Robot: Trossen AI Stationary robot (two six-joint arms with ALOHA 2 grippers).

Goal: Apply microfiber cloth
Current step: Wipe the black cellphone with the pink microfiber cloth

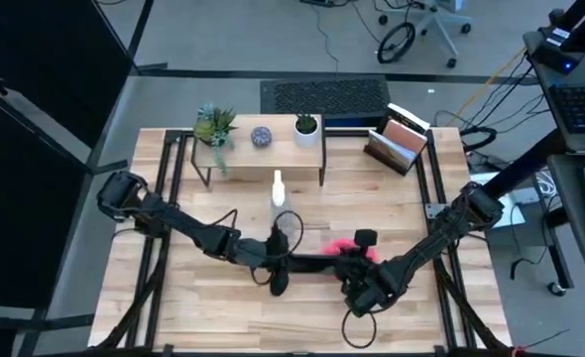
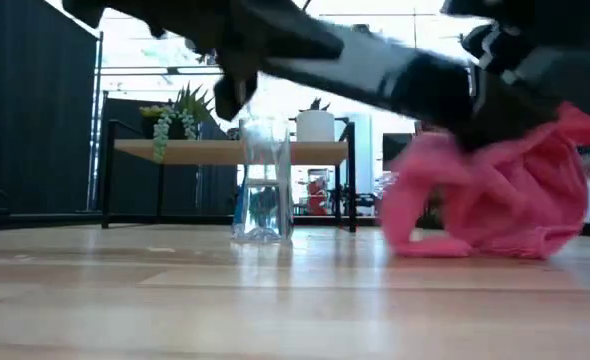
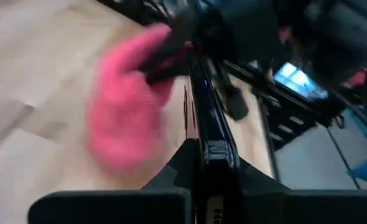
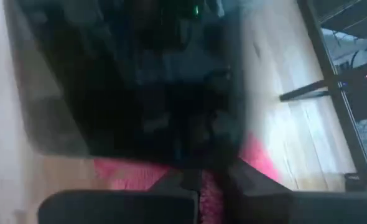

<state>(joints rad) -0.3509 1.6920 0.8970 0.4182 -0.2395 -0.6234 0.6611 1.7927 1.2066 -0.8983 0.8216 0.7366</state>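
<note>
A black smartphone hangs above the table's middle, turned on its long edge; my left gripper is shut on its left end. Seen from the left wrist, the phone runs edge-on away from the fingers. The bright pink microfiber cloth is bunched at the phone's right part, with my right gripper shut on it. In the right wrist view the phone's dark screen fills most of the picture, with the cloth below it. My left gripper pinches the phone's near end between its two fingers, one on each flat face. The fingers lie along the phone, coming level from the table's left. The phone is held clear of the table. My right gripper holds a bunched fold of the cloth between its fingers, coming from the table's right. The cloth lies against the phone's face. Its loose folds hang slack below the gripper, and the lowest reach the table top.
A clear spray bottle stands just beyond the phone, also seen in the low view. Behind it a small wooden shelf carries potted plants. A holder with cards stands at the far right.
</note>
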